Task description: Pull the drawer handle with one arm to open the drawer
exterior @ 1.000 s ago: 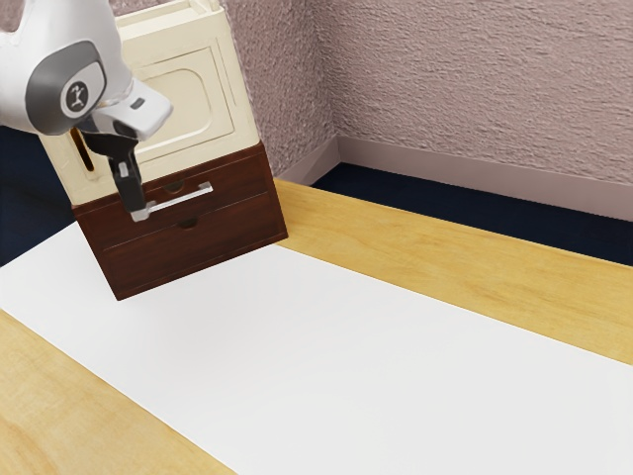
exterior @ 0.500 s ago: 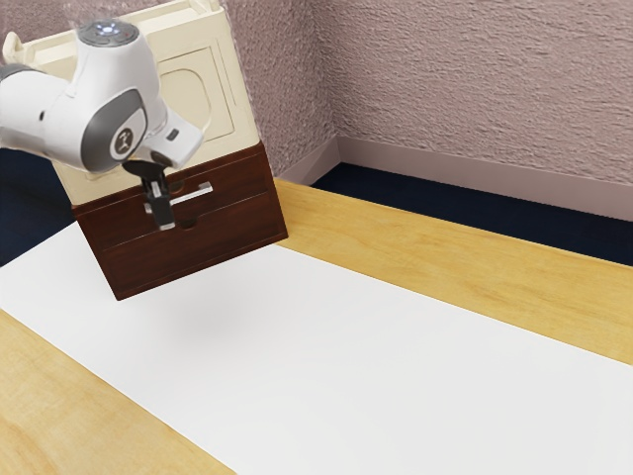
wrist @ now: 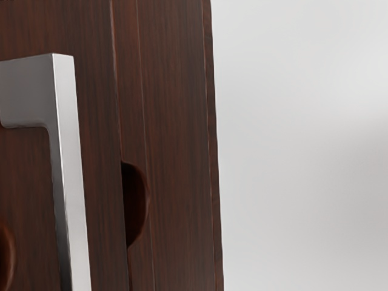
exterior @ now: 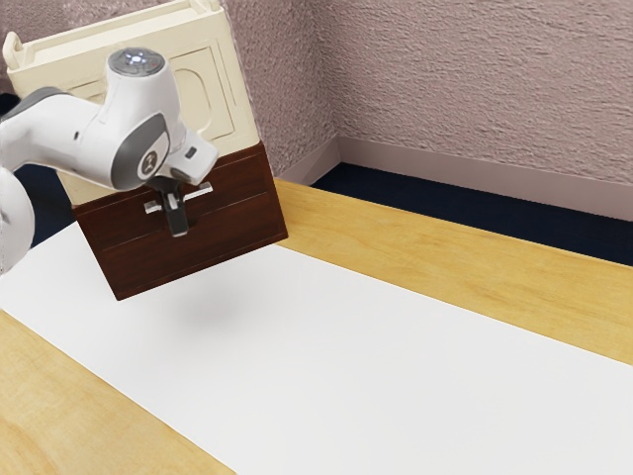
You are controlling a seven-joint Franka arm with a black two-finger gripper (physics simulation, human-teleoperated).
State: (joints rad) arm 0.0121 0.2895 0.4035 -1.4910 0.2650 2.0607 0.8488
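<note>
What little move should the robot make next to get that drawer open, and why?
Probably ease the gripper onto the silver bar handle: in the exterior view it crosses in front of the bar's middle, and the upper drawer sits closed.

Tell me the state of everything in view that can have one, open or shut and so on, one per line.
Upper drawer: looks shut, front flush.
Lower drawer: looks shut.
Handle: attached to the upper drawer; whether gripped, cannot tell.
Cream panel: looks flush; whether it opens, cannot tell.
Tool: at the handle; open or shut, cannot tell.
</note>
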